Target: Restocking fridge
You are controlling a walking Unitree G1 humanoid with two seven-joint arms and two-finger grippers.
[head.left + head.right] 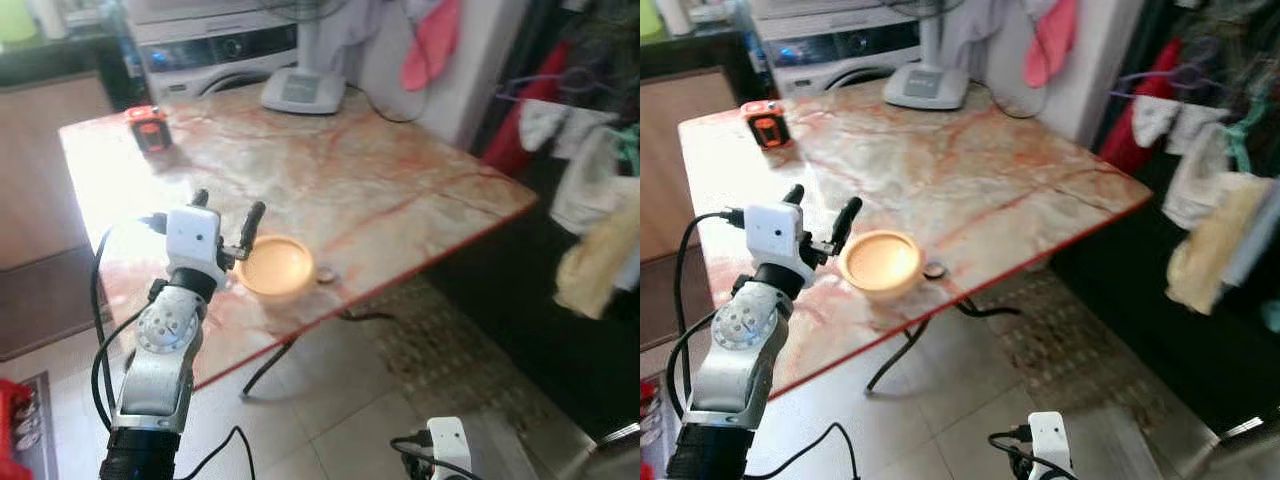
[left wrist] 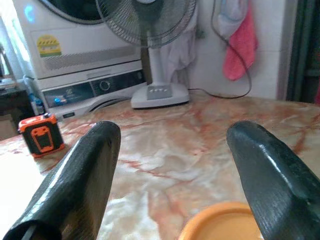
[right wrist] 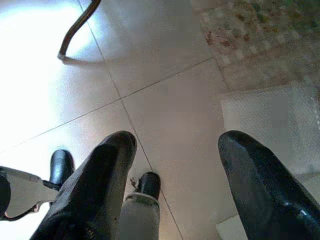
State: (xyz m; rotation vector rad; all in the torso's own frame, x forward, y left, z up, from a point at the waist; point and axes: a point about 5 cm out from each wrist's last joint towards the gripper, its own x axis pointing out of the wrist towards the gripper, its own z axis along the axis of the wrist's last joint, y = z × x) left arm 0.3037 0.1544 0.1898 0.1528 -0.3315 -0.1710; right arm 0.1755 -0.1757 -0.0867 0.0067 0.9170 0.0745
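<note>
Seemingly light and rigid, the orange bowl (image 1: 273, 268) sits beside the left gripper (image 1: 228, 215), fingers spread, best pinched at its rim; right gripper (image 3: 175, 170) idle, spread.

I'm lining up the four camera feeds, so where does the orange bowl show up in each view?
Left eye view: orange bowl near the table's front edge, just right of the open left gripper.
Right eye view: same spot, left of centre.
Left wrist view: its rim at the bottom edge, between the fingers.
Right wrist view: floor tiles, no bowl.
Shared landmark: orange tape measure.
</note>
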